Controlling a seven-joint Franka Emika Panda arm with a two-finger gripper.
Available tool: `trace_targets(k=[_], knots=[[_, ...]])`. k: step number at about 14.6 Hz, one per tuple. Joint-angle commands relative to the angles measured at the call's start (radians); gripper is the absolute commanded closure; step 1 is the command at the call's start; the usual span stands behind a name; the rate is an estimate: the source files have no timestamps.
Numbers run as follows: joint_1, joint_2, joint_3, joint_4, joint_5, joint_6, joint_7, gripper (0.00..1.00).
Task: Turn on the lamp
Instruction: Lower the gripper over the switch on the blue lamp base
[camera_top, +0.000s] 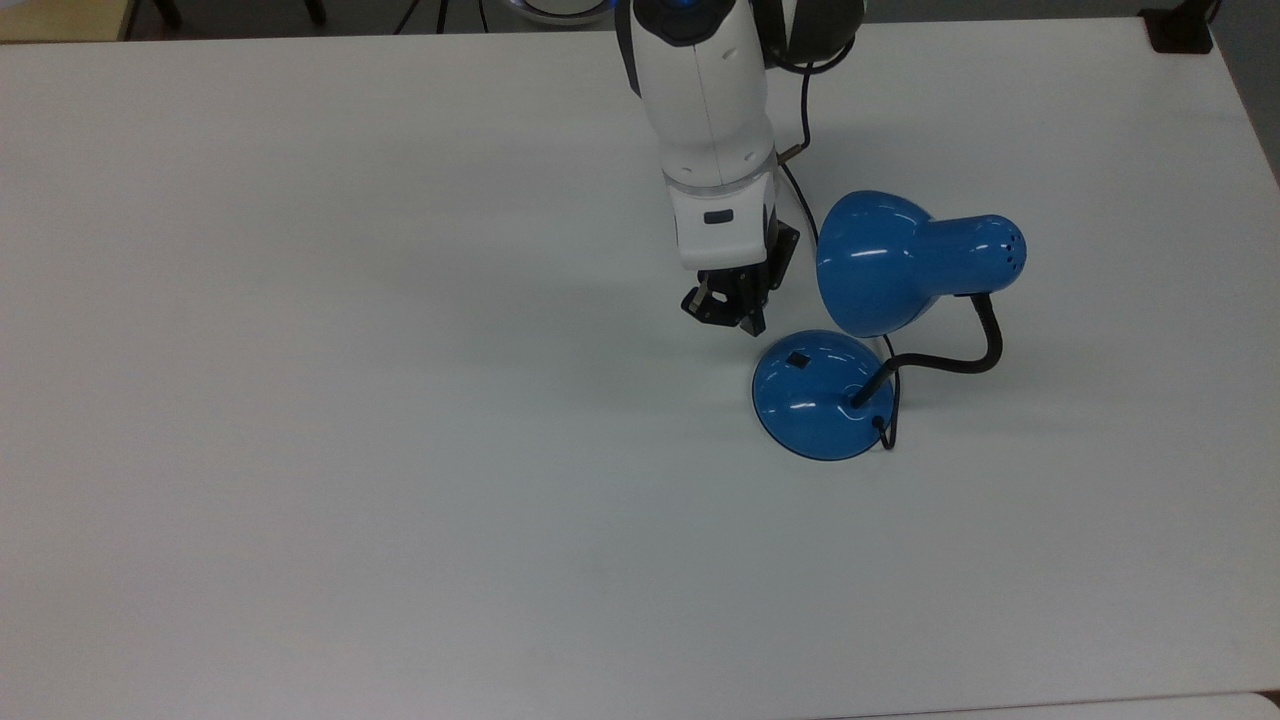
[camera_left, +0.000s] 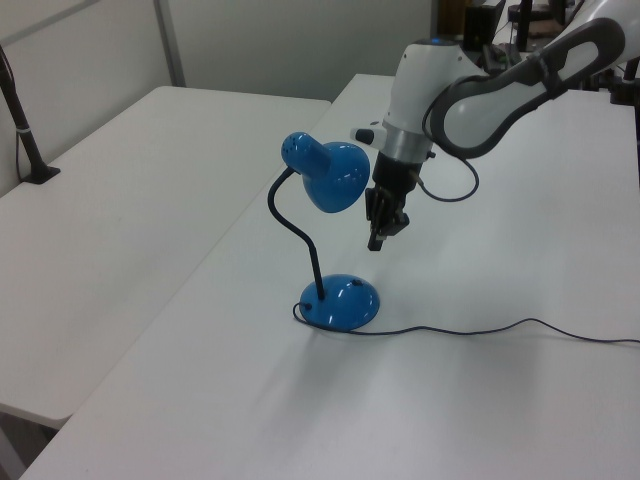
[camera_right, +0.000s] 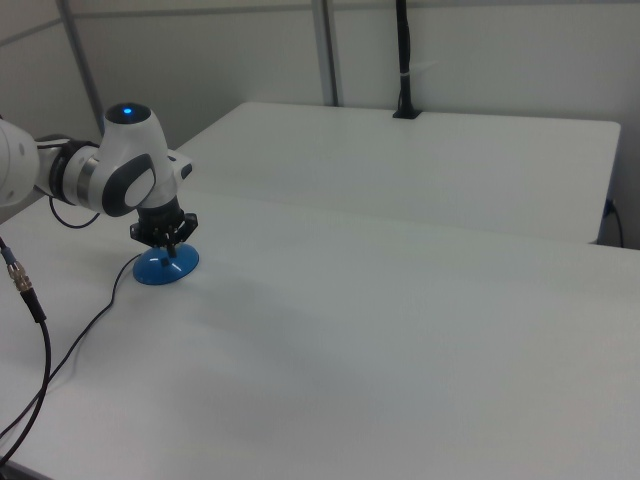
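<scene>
The lamp stands on the white table (camera_top: 400, 450), with its glossy blue shade (camera_top: 875, 262) hanging over a round blue base (camera_top: 822, 395) on a black gooseneck (camera_top: 960, 362). A small black switch (camera_top: 798, 359) sits on top of the base. My gripper (camera_top: 745, 320) points down, shut with nothing in it. It hovers just off the base's rim, up and to the top view's left of the switch, beside the shade. In the left view the gripper (camera_left: 377, 240) hangs above the base (camera_left: 340, 302), to the right of the shade (camera_left: 335, 175). In the right view the gripper (camera_right: 172, 252) covers part of the base (camera_right: 165, 268).
The lamp's black cord (camera_left: 500, 328) trails across the table away from the base. A second white table (camera_left: 150, 150) adjoins on the left view's left, with a black clamped post (camera_left: 25, 130). A black clamp (camera_top: 1180, 30) sits at the top view's far right corner.
</scene>
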Motion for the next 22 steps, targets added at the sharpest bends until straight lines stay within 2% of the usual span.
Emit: trace_targets(k=[1, 7, 14, 18, 22], knots=[[0.024, 0.027, 0.001, 0.003, 0.022, 0.048, 0.020, 1.00], [0.061, 0.082, 0.003, 0.015, 0.021, 0.138, 0.053, 1.00], [0.066, 0.120, 0.013, 0.047, 0.022, 0.152, 0.056, 1.00], [0.066, 0.127, 0.027, 0.047, 0.004, 0.158, 0.061, 1.00], [0.067, 0.146, 0.038, 0.047, -0.073, 0.157, 0.063, 1.00]])
